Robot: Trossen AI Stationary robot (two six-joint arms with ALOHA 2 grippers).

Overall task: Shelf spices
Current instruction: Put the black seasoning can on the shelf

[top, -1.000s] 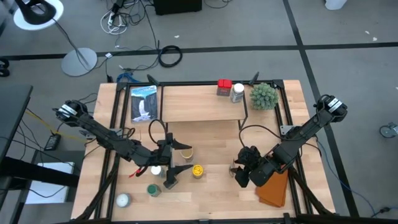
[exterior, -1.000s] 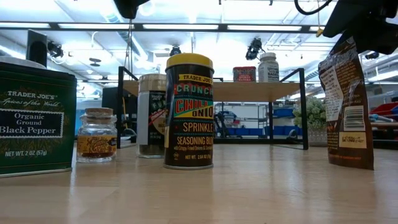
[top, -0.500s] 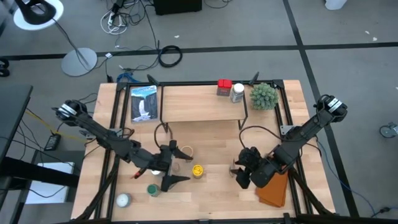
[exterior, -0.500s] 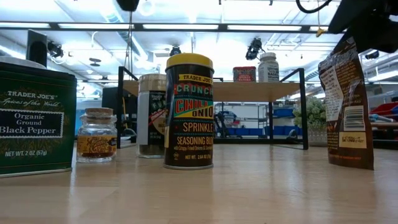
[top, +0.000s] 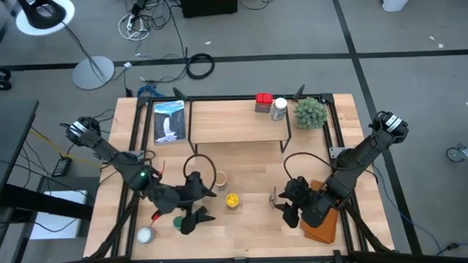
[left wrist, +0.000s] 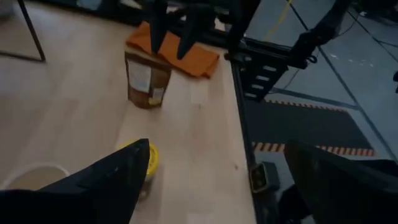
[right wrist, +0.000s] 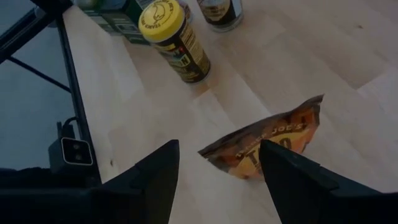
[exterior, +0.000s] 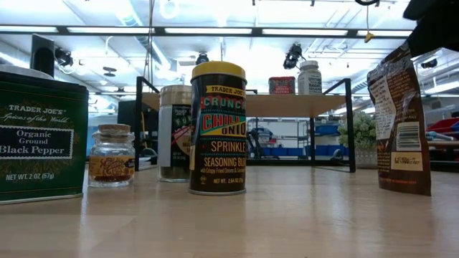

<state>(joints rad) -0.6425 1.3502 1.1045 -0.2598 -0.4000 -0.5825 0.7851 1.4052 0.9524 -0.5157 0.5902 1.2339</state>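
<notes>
The shelf (top: 235, 121) stands at the far middle of the table and carries a red tin (top: 264, 102) and a white jar (top: 278, 109). On the table stand a yellow-lidded jar (top: 232, 199), a tan-lidded jar (top: 217, 179), a green tin (top: 179, 223), a white-lidded jar (top: 145, 235) and a brown pouch (right wrist: 267, 146). My left gripper (top: 207, 204) hovers open between the green tin and the yellow-lidded jar. My right gripper (right wrist: 221, 180) hangs open above the pouch, which stands upright on its base (exterior: 401, 188).
An orange cloth (top: 322, 223) lies under my right arm at the near right. A green fuzzy plant (top: 309, 112) stands at the far right corner and a blue-white packet (top: 169, 120) lies left of the shelf. A small cork-topped jar (exterior: 111, 156) stands beside the green tin (exterior: 39, 136).
My left gripper has swung toward the near left edge, away from the tan-lidded jar, and turned while staying open. My right gripper has risen and drawn back a little toward the near right edge, away from the pouch. The pouch and jars have kept their places.
</notes>
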